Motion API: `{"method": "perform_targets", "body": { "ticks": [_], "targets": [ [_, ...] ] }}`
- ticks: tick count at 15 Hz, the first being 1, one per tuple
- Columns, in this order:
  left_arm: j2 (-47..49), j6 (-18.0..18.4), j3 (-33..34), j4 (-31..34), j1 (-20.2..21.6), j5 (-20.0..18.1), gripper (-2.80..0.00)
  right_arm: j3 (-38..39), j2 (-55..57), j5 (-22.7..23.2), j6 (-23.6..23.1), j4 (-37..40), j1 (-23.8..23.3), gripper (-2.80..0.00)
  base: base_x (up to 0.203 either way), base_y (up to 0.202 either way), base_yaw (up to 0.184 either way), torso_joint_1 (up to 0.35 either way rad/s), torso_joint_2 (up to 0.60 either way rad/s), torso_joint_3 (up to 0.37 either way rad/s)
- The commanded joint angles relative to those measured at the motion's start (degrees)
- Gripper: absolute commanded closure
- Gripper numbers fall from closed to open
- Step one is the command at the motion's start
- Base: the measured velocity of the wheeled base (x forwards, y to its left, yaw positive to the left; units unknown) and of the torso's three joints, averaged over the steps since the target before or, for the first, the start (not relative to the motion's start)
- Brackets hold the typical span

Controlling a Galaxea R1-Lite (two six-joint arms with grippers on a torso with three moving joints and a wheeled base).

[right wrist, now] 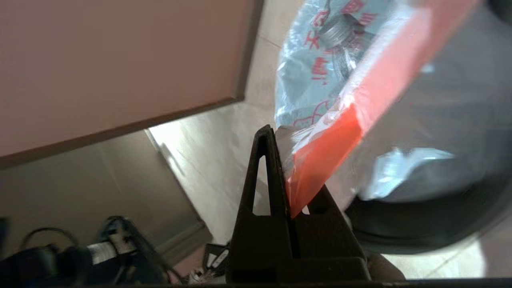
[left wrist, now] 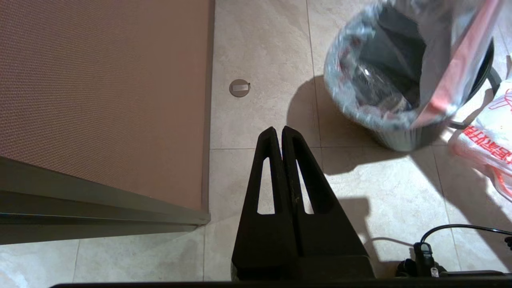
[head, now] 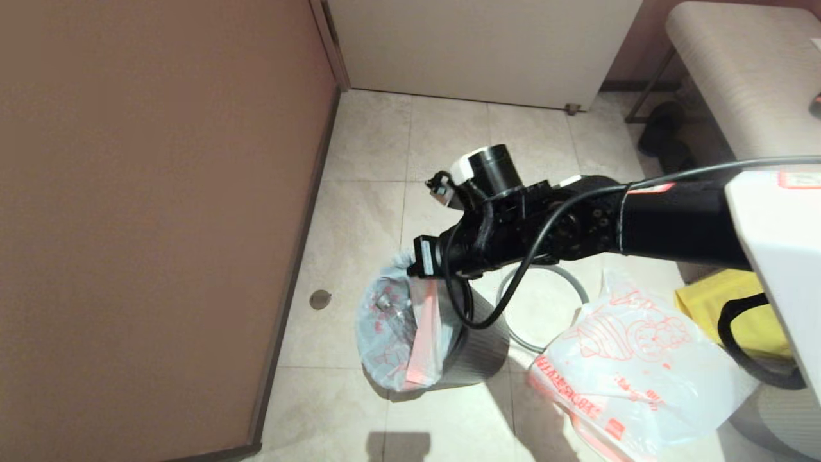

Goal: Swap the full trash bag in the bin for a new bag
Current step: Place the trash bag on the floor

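Between the right gripper's (right wrist: 280,138) jaws (shut): full trash bag's (right wrist: 320,92) handle.

In the head view the right arm's black wrist covers only the far edge of the mouth of the small round black plastic bin (head: 478,350) and hides the right claw's tips. The grey ring rim (head: 573,282) lying on the floor is partly hidden behind that arm. The thin white plastic bag with the orange-red cartoon (head: 632,366) is cut off by the bottom edge. In the right wrist view the translucent white bag with pink-red handles (right wrist: 320,80) is blurred, and its print cannot be read.
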Motion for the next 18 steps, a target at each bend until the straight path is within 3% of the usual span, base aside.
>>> {"method": "perform_targets", "body": {
  "ticks": [1, 6, 9, 15, 18],
  "targets": [
    [0.07, 0.0, 0.0, 0.0, -0.02, -0.05, 0.0, -0.03, -3.55, 1.93, 0.1, -0.34, -1.78, 0.0, 0.0, 0.0, 0.0, 0.0, 0.0, 0.0],
    [0.07, 0.06, 0.0, 0.0, -0.02, 0.02, 0.0, 0.19, -2.57, 4.76, -0.19, -1.62, -3.85, 0.0, 0.0, 0.0, 0.0, 0.0, 0.0, 0.0],
    [0.07, 0.07, 0.0, 0.0, -0.02, -0.04, 0.0, 0.22, 2.82, 1.47, -0.28, -5.05, -3.42, 0.0, 0.0, 0.0, 0.0, 0.0, 0.0, 0.0],
    [0.07, 0.01, 0.0, 0.0, -0.02, -0.04, 0.0, -0.07, -10.12, 1.25, -1.85, -9.73, -1.83, 0.0, 0.0, 0.0, 0.0, 0.0, 0.0, 0.0],
    [0.07, 0.02, -0.01, 0.0, -0.02, 0.0, 0.0, -0.06, -18.85, 1.18, -1.95, -10.56, 2.08, 0.0, 0.0, 0.0, 0.0, 0.0, 0.0, 0.0]
  ]
}}
